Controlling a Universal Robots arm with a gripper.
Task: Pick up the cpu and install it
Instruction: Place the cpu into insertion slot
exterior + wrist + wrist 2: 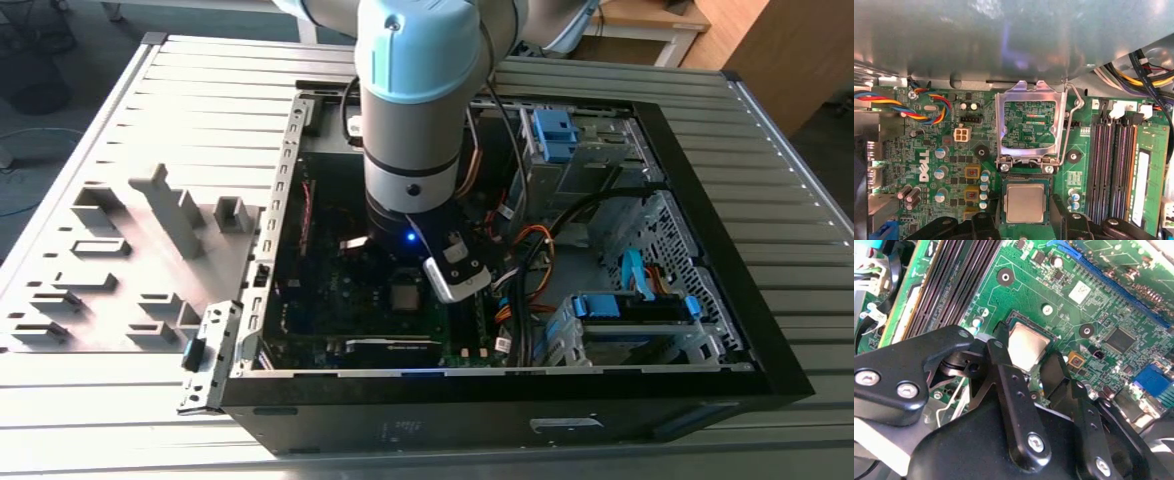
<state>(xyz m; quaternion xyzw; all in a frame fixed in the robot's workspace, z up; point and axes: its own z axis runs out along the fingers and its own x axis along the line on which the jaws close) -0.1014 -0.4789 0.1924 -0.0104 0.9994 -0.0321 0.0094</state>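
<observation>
The cpu is a small square chip with a dull silver top. It lies flat in the dark socket on the green motherboard, and it also shows in the second wrist view. My gripper straddles it, one black finger on each side, with a narrow dark gap between each finger and the chip's edges. The fingers stand open around the cpu. In the exterior view my arm reaches straight down into the open computer case.
The socket's metal load plate stands swung up just beyond the cpu, its wire lever raised beside it. Memory slots run along one side, coloured cables on the other. A grey fixture tray lies at the exterior view's left.
</observation>
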